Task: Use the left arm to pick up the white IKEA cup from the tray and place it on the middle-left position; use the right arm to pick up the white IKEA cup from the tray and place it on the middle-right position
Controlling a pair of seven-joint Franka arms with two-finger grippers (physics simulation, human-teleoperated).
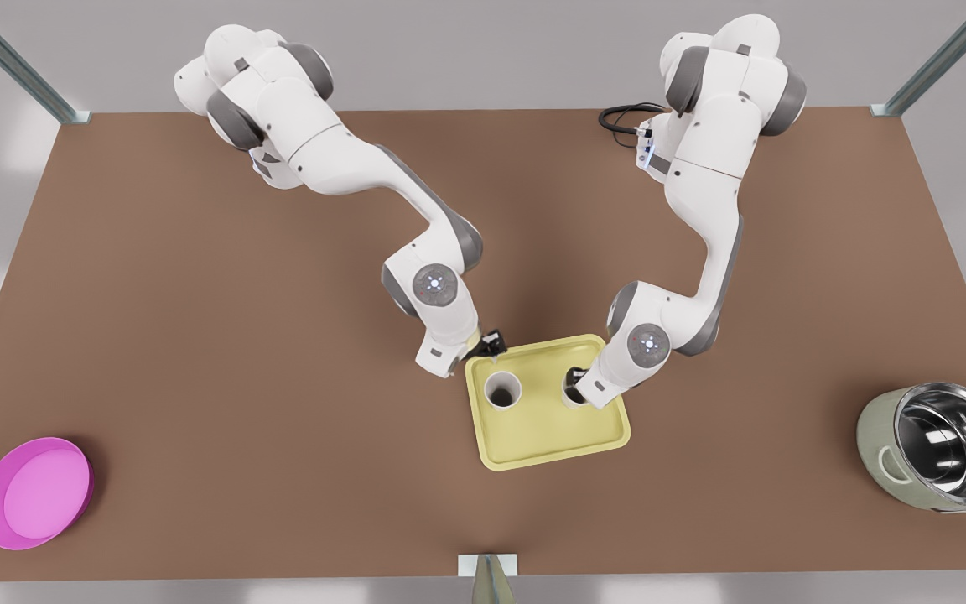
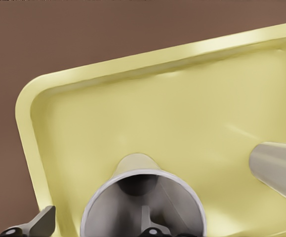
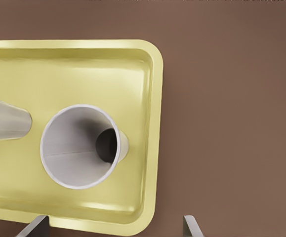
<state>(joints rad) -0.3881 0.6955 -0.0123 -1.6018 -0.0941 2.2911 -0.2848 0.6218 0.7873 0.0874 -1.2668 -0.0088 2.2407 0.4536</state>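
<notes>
Two cups point(image 1: 502, 390) point(image 1: 573, 393) stand side by side on the tray point(image 1: 550, 436)

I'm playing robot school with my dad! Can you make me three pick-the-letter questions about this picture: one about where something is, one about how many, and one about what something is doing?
1. Where is the magenta bowl?
A. on the tray
B. front view's near left corner
C. beside the steel pot

2. How many white cups stand on the tray?
A. one
B. two
C. four

3. The right gripper is
A. open
B. carrying a cup
C. shut

Answers: 1 B, alone on brown table. 2 B, two cups. 3 A, fingers spread above its cup.
</notes>
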